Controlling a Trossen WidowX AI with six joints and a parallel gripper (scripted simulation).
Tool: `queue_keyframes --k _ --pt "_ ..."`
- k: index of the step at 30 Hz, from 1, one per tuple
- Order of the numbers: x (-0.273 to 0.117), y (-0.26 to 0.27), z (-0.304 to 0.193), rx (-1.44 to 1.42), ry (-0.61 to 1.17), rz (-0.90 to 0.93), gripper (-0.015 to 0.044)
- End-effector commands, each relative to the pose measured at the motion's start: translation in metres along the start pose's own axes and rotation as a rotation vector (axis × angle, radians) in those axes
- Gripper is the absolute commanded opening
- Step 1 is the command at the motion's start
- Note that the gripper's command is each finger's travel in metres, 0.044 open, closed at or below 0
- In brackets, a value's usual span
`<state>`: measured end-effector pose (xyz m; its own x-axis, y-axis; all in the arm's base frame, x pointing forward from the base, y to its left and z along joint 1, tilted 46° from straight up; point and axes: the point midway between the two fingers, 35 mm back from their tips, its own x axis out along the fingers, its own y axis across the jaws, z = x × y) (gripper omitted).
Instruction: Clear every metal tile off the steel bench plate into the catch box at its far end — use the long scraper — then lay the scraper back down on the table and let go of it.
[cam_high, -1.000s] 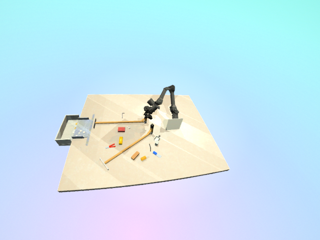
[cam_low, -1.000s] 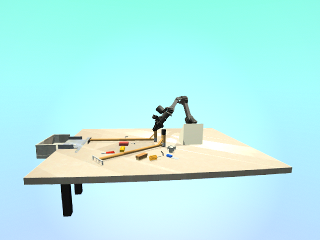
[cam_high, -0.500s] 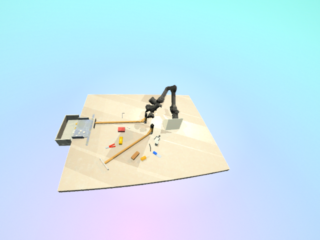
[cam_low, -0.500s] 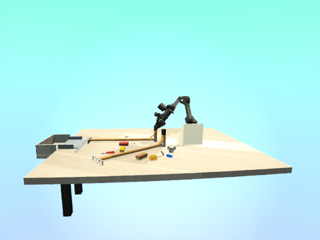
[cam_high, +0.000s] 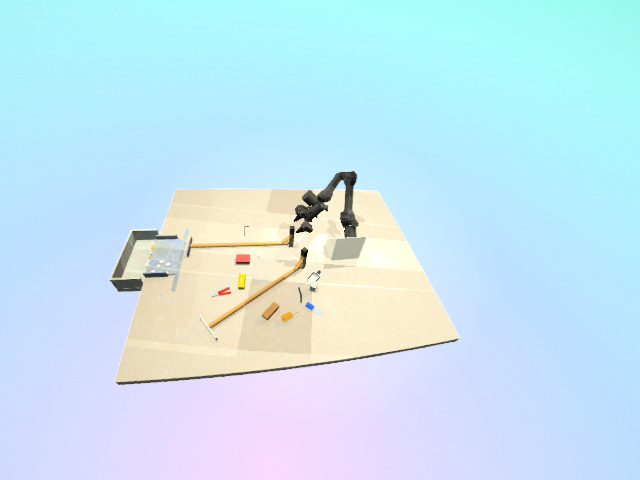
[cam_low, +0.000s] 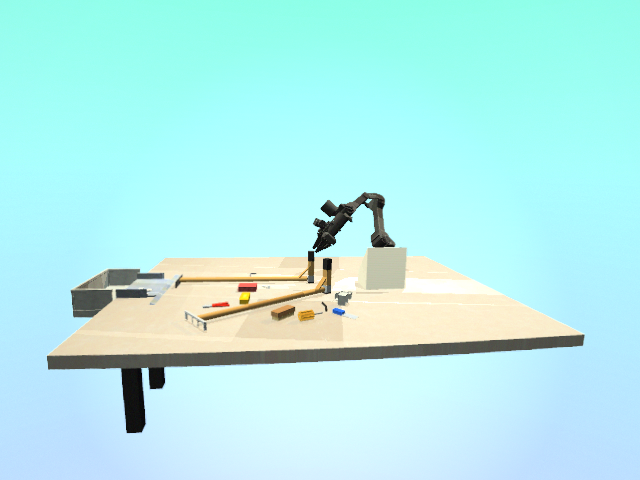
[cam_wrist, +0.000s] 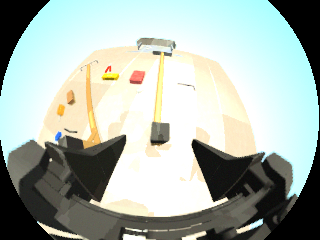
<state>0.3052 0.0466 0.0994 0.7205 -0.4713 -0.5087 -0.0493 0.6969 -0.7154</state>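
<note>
The long scraper (cam_high: 237, 244) (cam_low: 237, 279) (cam_wrist: 160, 85) lies on the table, its blade end at the near edge of the steel plate (cam_high: 175, 254) (cam_low: 162, 287). Its black-topped grip stands upright at the near end. My gripper (cam_high: 297, 225) (cam_low: 315, 250) (cam_wrist: 159, 139) is open and empty, just above and behind that grip; the wrist view shows the grip between the spread fingertips, untouched. The catch box (cam_high: 126, 284) (cam_low: 93, 299) (cam_wrist: 156, 41) is at the plate's far end. Several small pale tiles (cam_high: 168, 264) show around the plate's far part; which lie in the box is unclear.
A rake (cam_high: 253, 297) (cam_low: 263, 302) (cam_wrist: 89, 95) with an upright grip lies diagonally beside the scraper. Between them are a red block (cam_high: 242, 258) (cam_wrist: 137, 77), a yellow block (cam_high: 241, 281) and red pliers (cam_high: 223, 291). A brown block (cam_high: 270, 311) and small tools lie beyond the rake.
</note>
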Motion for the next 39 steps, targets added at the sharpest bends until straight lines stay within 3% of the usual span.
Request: queue_keyframes --k 1,39 --pt "-0.012 0.001 0.013 -0.006 -0.049 -0.005 0.0440" --pt "-0.159 0.012 0.104 -0.046 -0.529 0.010 0.0440"
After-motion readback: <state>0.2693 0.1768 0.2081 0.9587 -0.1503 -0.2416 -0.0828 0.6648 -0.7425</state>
